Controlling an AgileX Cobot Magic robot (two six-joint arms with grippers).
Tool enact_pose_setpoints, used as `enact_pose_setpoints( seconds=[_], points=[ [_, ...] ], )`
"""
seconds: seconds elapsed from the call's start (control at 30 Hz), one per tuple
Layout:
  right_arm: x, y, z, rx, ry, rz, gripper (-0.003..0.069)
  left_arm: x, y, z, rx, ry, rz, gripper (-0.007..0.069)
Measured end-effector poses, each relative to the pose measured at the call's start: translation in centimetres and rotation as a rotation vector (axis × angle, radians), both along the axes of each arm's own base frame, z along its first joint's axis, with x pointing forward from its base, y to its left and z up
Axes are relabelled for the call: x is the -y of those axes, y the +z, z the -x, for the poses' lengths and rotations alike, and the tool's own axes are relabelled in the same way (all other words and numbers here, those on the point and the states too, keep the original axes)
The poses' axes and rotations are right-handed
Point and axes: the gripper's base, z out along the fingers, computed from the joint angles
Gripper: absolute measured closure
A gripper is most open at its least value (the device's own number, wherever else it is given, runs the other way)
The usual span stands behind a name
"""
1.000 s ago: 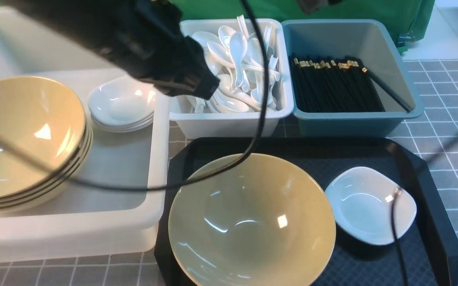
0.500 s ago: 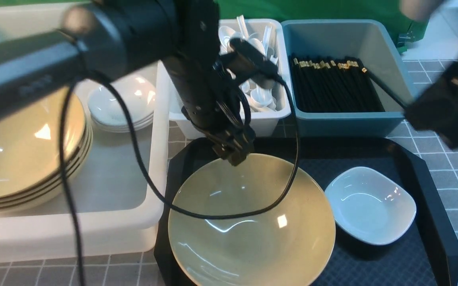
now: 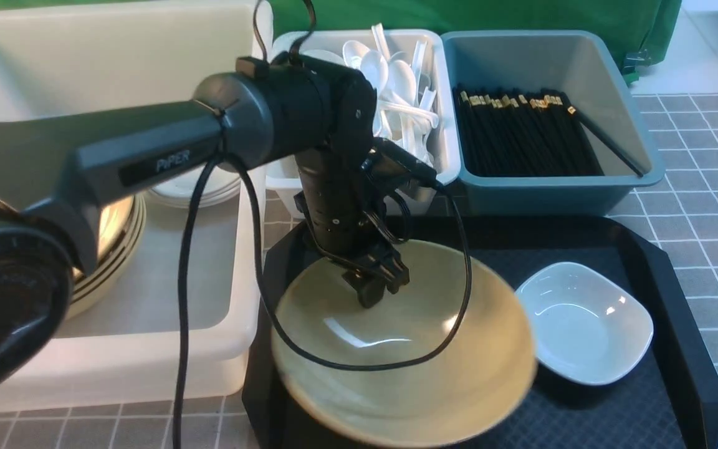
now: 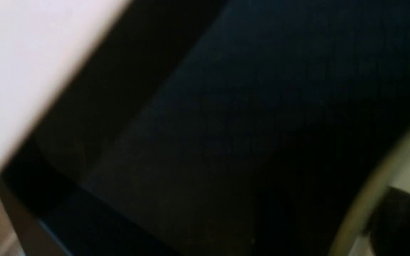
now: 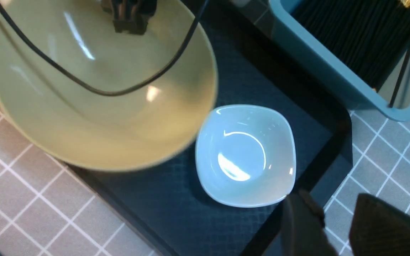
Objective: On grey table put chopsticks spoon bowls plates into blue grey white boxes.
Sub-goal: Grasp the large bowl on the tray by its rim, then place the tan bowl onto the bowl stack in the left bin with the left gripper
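A yellow bowl (image 3: 402,355) sits tilted on the black tray, its near edge blurred. My left gripper (image 3: 374,284) is half open at the bowl's far rim, also shown in the right wrist view (image 5: 130,17). The left wrist view shows mostly the black tray, with the bowl's rim (image 4: 365,209) beside one dark finger (image 4: 400,220). A small white plate (image 3: 583,321) lies to the bowl's right on the tray. My right gripper (image 5: 333,213) hangs open and empty over the grey table (image 3: 708,156), just beyond the plate (image 5: 246,154). Spoons (image 3: 396,87) fill the grey-white box (image 3: 359,193); chopsticks (image 3: 521,131) fill the blue box (image 3: 540,193).
The large white tub (image 3: 116,349) at left holds stacked yellow bowls (image 3: 116,231) and stacked white plates (image 3: 209,187), mostly hidden by my left arm. The black tray (image 3: 677,280) has a raised rim. A black cable (image 3: 459,299) loops across the bowl.
My left arm swung down from the spoon box and its gripper opened partway at the bowl's far rim; the bowl tipped and shifted. My right arm drew off to the right edge.
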Motion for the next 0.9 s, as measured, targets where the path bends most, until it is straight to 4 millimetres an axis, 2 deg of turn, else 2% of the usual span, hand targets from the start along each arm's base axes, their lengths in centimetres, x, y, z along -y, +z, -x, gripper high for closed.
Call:
enact_pose_setpoints(
  seconds=[0.07,0.23,0.27,0.37,0.43,0.47,0.5,0.57,0.6,0.63,0.67,0.77,0.8,0.87,0.9],
  points=[
    [0.0,0.0,0.0,0.002,0.003,0.002,0.0425,0.1,0.6,0.2,-0.004,0.012,0.021,0.0475],
    [-0.3,-0.3,-0.4,-0.008,0.020,0.024,0.0425,-0.3,4.3,1.3,0.041,0.025,0.073,0.0592],
    [-0.3,-0.3,-0.5,-0.010,0.022,0.025,0.0425,-0.3,4.5,1.3,0.048,0.025,0.074,0.0595],
    [-1.1,-1.1,-1.5,-0.041,0.039,0.042,0.0425,-1.8,8.7,2.1,0.155,0.038,0.123,0.0619],
    [-2.0,-1.6,-2.2,-0.059,0.075,0.036,0.0428,-4.0,11.6,2.5,0.207,0.079,0.158,0.0619],
    [-2.3,-1.8,-2.5,-0.067,0.091,0.028,0.0435,-4.8,12.7,2.7,0.216,0.105,0.189,0.0619],
    [-2.4,-1.9,-2.5,-0.068,0.099,0.028,0.0440,-5.1,13.0,2.8,0.222,0.110,0.192,0.0620],
    [-4.0,-2.6,-3.2,-0.098,0.188,-0.004,0.0497,-8.6,16.5,3.5,0.260,0.209,0.286,0.0620],
    [-4.2,-2.7,-3.2,-0.099,0.199,-0.004,0.0508,-8.9,16.7,3.6,0.259,0.217,0.290,0.0620],
    [-4.8,-2.9,-3.4,-0.108,0.227,-0.011,0.0526,-10.0,17.6,3.9,0.266,0.248,0.314,0.0620],
    [-5.8,-3.3,-3.4,-0.112,0.277,-0.022,0.0576,-12.5,19.0,4.6,0.290,0.313,0.344,0.0620],
    [-7.7,-3.5,-3.3,-0.107,0.352,-0.033,0.0625,-17.5,20.8,6.1,0.349,0.466,0.381,0.0620],
    [-7.7,-3.5,-3.3,-0.107,0.352,-0.033,0.0625,-17.8,20.9,6.2,0.354,0.478,0.380,0.0620],
    [-8.9,-3.3,-3.1,-0.086,0.401,-0.041,0.0627,-21.9,21.8,7.5,0.416,0.628,0.408,0.0620],
    [-9.1,-3.2,-3.0,-0.081,0.409,-0.046,0.0627,-23.2,22.0,7.9,0.434,0.680,0.417,0.0620]
  ],
)
